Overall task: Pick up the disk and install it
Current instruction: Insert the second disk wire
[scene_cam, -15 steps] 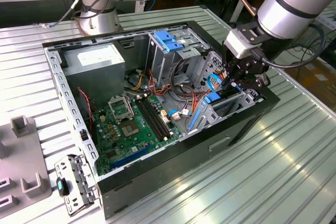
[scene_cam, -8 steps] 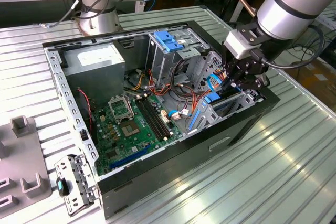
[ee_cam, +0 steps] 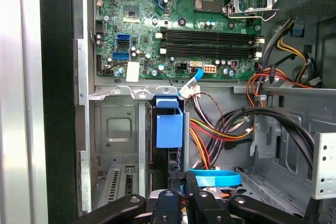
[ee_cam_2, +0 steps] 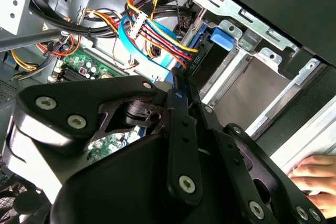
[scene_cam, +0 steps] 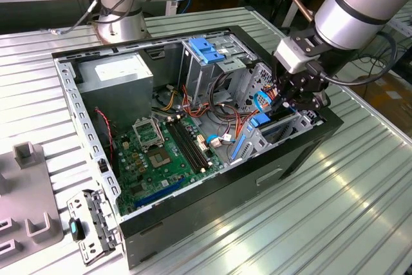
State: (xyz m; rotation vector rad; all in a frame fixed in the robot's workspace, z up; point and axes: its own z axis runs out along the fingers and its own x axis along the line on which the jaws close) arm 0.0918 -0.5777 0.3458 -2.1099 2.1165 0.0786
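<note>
- Print first: the white sticker [scene_cam: 116, 69] on the grey box [scene_cam: 122, 85] and the small white sticker [ee_cam: 132, 71] on the motherboard [ee_cam: 178, 19] both carry text I can't read from here.
- Disk [scene_cam: 283, 130] sits in the drive bay [scene_cam: 273, 136] at the exterior view's right end of the case [scene_cam: 212, 191], partly sunk into the slot.
- It stands on edge; in the first wrist view its thin dark edge [ee_cam: 173, 163] faces me, with a blue rail beside it.
- In the second wrist view the disk [ee_cam_2: 202, 64] and its rail run lengthwise into the bay, under the cable bundle [ee_cam_2: 152, 30].
- Gripper [scene_cam: 286, 111] hangs right over the disk, tips at its edge in both wrist views [ee_cam_2: 181, 95] [ee_cam: 180, 184]; I can't tell whether it is clamped or free.
- A person's hand [ee_cam_2: 315, 174] rests by the case rim.
</note>
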